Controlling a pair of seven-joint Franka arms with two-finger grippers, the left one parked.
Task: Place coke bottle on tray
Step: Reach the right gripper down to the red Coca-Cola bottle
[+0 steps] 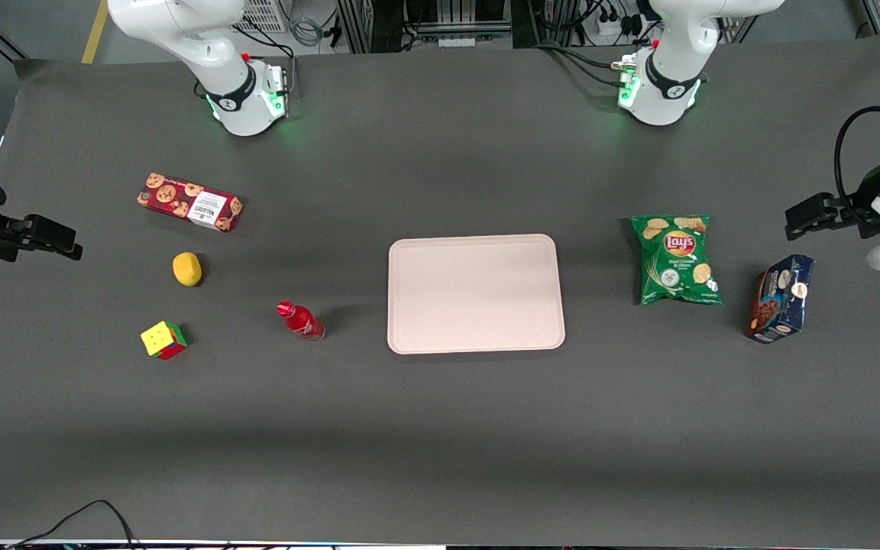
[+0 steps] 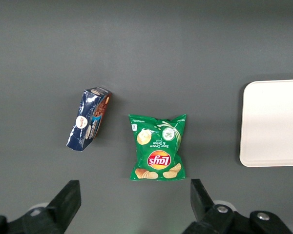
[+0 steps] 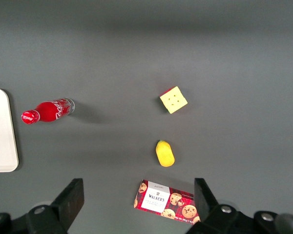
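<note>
Dark grey table [image 1: 440,428], coke bottle [image 1: 301,321] beside bare tray [image 1: 475,293], gripper [image 3: 139,204] spread wide above cookie box [image 3: 167,201].

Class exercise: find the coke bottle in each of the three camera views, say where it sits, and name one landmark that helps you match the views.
Front view: the coke bottle stands on the table beside the tray, toward the working arm's end.
Right wrist view: the coke bottle sits near the tray's edge; the claw is open, well clear of it.
Left wrist view: not in it.
Shared landmark: the tray.
</note>
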